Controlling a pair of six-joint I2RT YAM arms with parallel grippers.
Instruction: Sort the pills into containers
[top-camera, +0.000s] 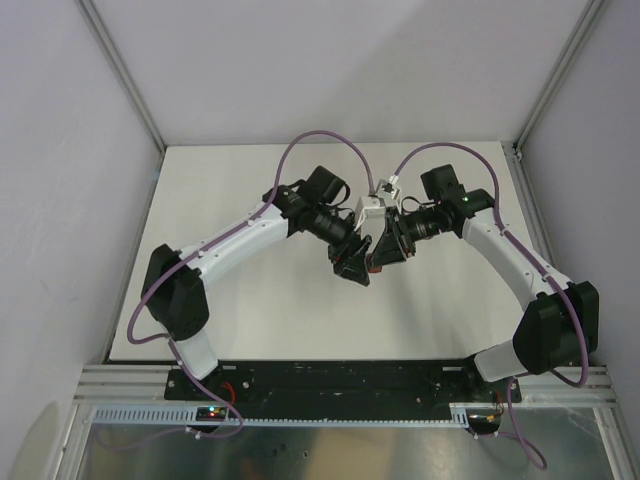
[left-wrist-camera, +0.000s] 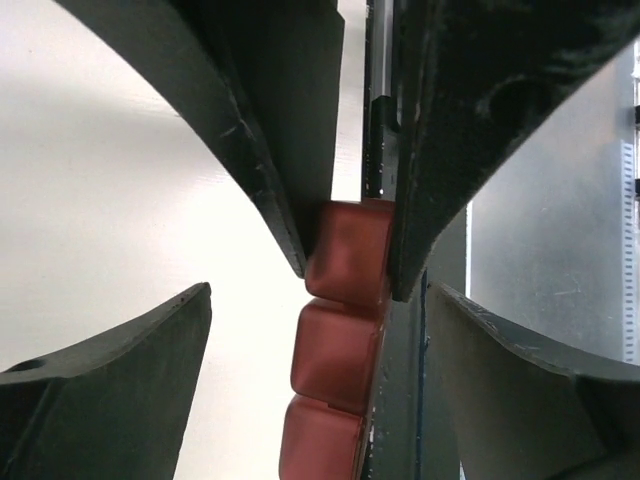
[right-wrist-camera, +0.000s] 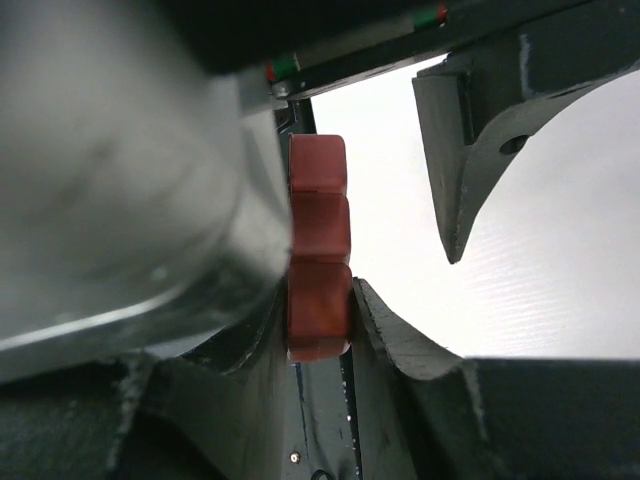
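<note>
The containers (left-wrist-camera: 335, 350) are one dark red strip of three lidded compartments, held in the air between both grippers over the middle of the table (top-camera: 250, 180). My right gripper (right-wrist-camera: 318, 290) is shut on the end compartment of the containers (right-wrist-camera: 318, 300). In the left wrist view the right gripper (left-wrist-camera: 350, 280) clamps the far compartment. My left gripper (left-wrist-camera: 320, 300) is open, its fingers (left-wrist-camera: 120, 380) standing wide on either side of the strip, with a clear gap on the left. From above, both grippers (top-camera: 365, 262) meet nose to nose. The pills are out of view.
The white table ends at an aluminium rail (top-camera: 340, 380) in front of the arm bases. Pale enclosure walls and metal posts (top-camera: 125, 75) stand on the left, right and back. A blurred grey mass (right-wrist-camera: 120, 180) fills the left of the right wrist view.
</note>
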